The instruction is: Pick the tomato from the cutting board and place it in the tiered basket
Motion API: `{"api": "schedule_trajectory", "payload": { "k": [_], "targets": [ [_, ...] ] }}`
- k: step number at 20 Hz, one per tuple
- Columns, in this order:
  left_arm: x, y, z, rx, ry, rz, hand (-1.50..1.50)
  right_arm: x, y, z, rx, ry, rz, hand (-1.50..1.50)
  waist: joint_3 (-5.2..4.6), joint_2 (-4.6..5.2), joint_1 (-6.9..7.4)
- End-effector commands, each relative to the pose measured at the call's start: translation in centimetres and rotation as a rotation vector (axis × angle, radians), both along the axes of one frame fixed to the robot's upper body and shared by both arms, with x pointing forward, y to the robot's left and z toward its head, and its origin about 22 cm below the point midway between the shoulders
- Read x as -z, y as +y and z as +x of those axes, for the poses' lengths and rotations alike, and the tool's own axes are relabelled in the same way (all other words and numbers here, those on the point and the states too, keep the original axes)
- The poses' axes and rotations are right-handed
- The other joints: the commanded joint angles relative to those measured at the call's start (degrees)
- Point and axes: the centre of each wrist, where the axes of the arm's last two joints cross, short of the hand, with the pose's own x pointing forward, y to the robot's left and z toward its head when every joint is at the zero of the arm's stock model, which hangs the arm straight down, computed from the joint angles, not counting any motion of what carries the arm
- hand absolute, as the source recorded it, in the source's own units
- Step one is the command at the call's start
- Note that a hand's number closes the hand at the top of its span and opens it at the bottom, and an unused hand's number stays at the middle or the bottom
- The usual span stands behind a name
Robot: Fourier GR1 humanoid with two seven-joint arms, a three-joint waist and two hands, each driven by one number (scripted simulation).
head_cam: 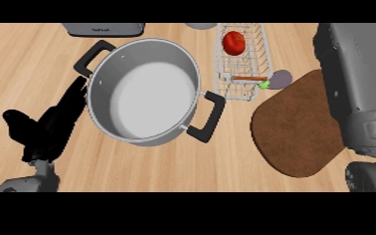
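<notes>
The red tomato lies inside the wire tiered basket at the back, right of centre, with no hand touching it. The brown oval cutting board lies in front of the basket to the right, with nothing on its visible surface. My left hand stands open at the lower left, fingers up, beside the pot. Along the right edge my grey right forearm reaches toward the top, and its hand is out of view beyond the frame.
A large steel pot with black handles fills the middle. A purple eggplant rests at the board's far edge, next to the basket. A grey toaster and a grey bowl rim sit at the back.
</notes>
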Motion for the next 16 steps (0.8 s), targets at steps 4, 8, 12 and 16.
{"api": "schedule_trajectory", "payload": {
  "k": [4, 8, 12, 16],
  "targets": [
    [-0.6, 0.9, 1.2, 0.002, -0.006, -0.005, 0.00, -1.5, -9.7, -1.3, 0.163, -0.044, 0.109, -1.50, 0.00, 0.33, 0.15],
    [0.4, 0.4, 0.0, 0.005, -0.002, -0.009, 0.00, -2.8, -15.5, -3.0, 0.216, -0.023, 0.127, -1.50, 0.02, 0.43, 0.70],
    [-0.2, -1.5, -0.3, 0.022, -0.022, -0.009, 0.00, -4.8, -21.7, -6.1, 0.243, -0.058, 0.138, -1.50, 0.08, 0.56, 1.01],
    [-0.9, 0.5, 0.5, 0.018, -0.014, 0.002, 0.00, -2.8, -24.6, -7.7, 0.267, -0.065, 0.125, -1.50, 0.12, 0.86, 1.63]
  ]
}}
